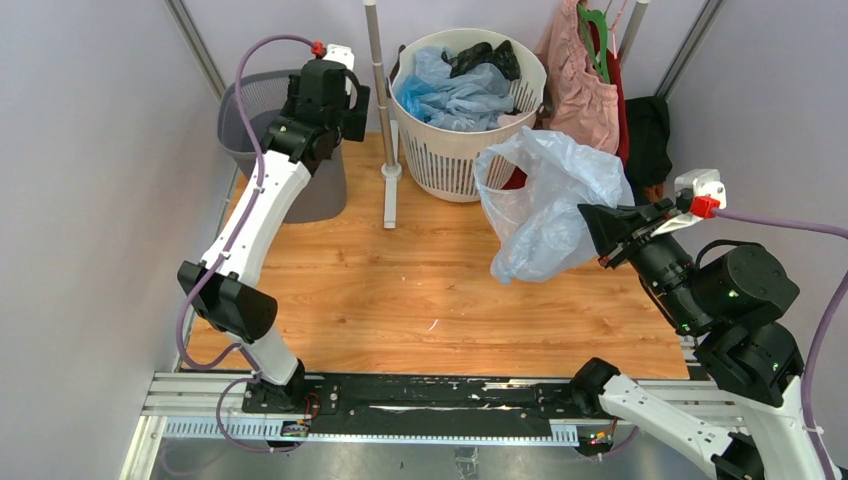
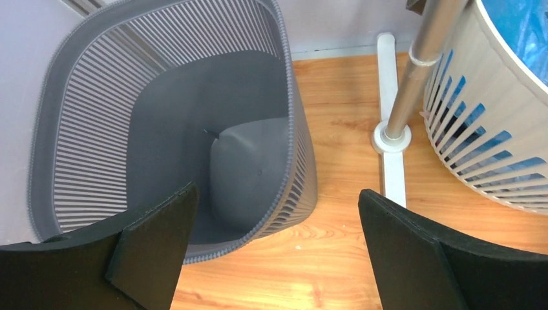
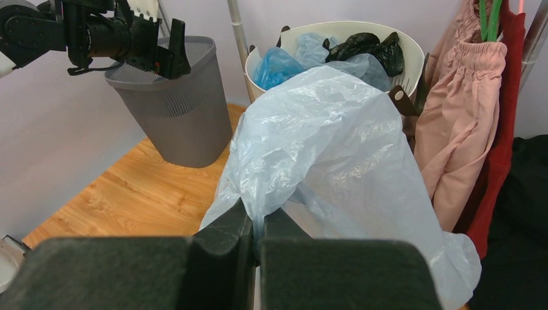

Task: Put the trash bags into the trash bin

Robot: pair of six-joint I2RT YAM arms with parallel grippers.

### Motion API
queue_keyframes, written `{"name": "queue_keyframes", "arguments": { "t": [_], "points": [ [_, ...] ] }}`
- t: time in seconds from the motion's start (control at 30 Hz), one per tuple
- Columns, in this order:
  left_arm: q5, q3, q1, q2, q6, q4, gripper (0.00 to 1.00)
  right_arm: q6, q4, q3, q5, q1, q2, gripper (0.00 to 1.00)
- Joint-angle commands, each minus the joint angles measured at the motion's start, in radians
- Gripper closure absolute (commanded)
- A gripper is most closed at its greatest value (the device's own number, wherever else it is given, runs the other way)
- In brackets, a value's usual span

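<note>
Rails (image 1: 420, 400) of black and silver metal run along the near edge and carry both arm bases, and beyond them lies the wooden worktop (image 1: 400, 290). On the right side, the right arm (image 1: 745, 290) reaches inward, its jaws pressed together on a gathered fold of the large pale blue trash bag (image 1: 550, 210). The bag hangs in the air above the right far part of the worktop, billowed and see-through, its open mouth towards the back. It is near the front of the white slotted basket (image 1: 455, 160), and whether the two touch cannot be told. It is well apart from the trash bin (image 1: 255, 110). Farther back on the left, the left arm (image 1: 265, 200) stretches to the far left corner with its jaws wide apart and nothing between them, poised above the bin's rim. The bin stands upright on the wood against the wall, and the left wrist view shows only its ribbed grey walls and smooth grey bottom inside. To its right a metal pole (image 1: 380, 80) rises from a white foot (image 1: 391, 195). The white basket beyond holds crumpled blue bags (image 1: 455, 95) with black plastic (image 1: 485, 58) on top. At the far right hang a pink garment (image 1: 580, 90) and a red one (image 1: 620, 110), with dark cloth (image 1: 648, 135) beside them.
</note>
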Motion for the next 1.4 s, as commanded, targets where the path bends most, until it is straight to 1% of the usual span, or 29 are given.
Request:
{"name": "queue_keyframes", "arguments": {
  "t": [0.0, 0.23, 0.27, 0.4, 0.53, 0.57, 0.6, 0.7, 0.77, 0.83, 1.03, 1.27, 1.33, 1.37],
  "points": [
    [0.021, -0.014, 0.041, 0.039, -0.031, 0.021, 0.0, -0.016, -0.031, -0.006, 0.02, -0.002, -0.019, 1.0],
    [0.068, -0.129, 0.053, 0.034, -0.062, 0.055, 0.0, -0.025, -0.04, -0.008, 0.026, -0.001, -0.03, 1.0],
    [0.074, -0.14, 0.053, 0.034, -0.065, 0.054, 0.03, -0.025, -0.041, -0.009, 0.028, -0.001, -0.031, 1.0],
    [0.096, -0.183, 0.056, 0.029, -0.084, 0.043, 0.28, -0.024, -0.044, -0.007, 0.028, -0.001, -0.032, 1.0],
    [0.114, -0.196, 0.056, 0.014, -0.094, 0.0, 0.67, -0.029, -0.048, 0.001, 0.028, -0.001, -0.034, 1.0],
    [0.116, -0.2, 0.056, 0.002, -0.094, -0.011, 0.73, -0.029, -0.049, 0.002, 0.028, -0.001, -0.034, 1.0],
    [0.12, -0.205, 0.056, -0.011, -0.094, -0.016, 0.77, -0.03, -0.049, 0.003, 0.028, -0.001, -0.034, 1.0],
    [0.137, -0.194, 0.056, -0.049, -0.081, -0.041, 0.86, -0.029, -0.05, 0.003, 0.028, -0.001, -0.032, 1.0],
    [0.163, -0.163, 0.055, -0.067, -0.071, -0.078, 0.88, -0.029, -0.049, 0.006, 0.028, -0.002, -0.031, 1.0],
    [0.207, -0.132, 0.055, -0.095, -0.063, -0.116, 0.89, -0.03, -0.053, 0.013, 0.027, -0.002, -0.027, 1.0],
    [0.396, -0.077, 0.048, -0.202, -0.064, -0.205, 0.9, -0.032, -0.053, 0.043, 0.025, -0.002, -0.009, 1.0],
    [0.481, -0.044, -0.067, -0.344, -0.013, -0.301, 0.9, -0.046, -0.061, 0.082, 0.024, -0.001, 0.017, 1.0],
    [0.571, -0.076, -0.088, -0.404, -0.013, -0.299, 0.9, -0.053, -0.066, 0.096, 0.026, -0.001, 0.025, 1.0],
    [0.595, -0.087, -0.113, -0.425, -0.013, -0.298, 0.9, -0.055, -0.069, 0.103, 0.029, -0.002, 0.029, 1.0]
  ]
}}
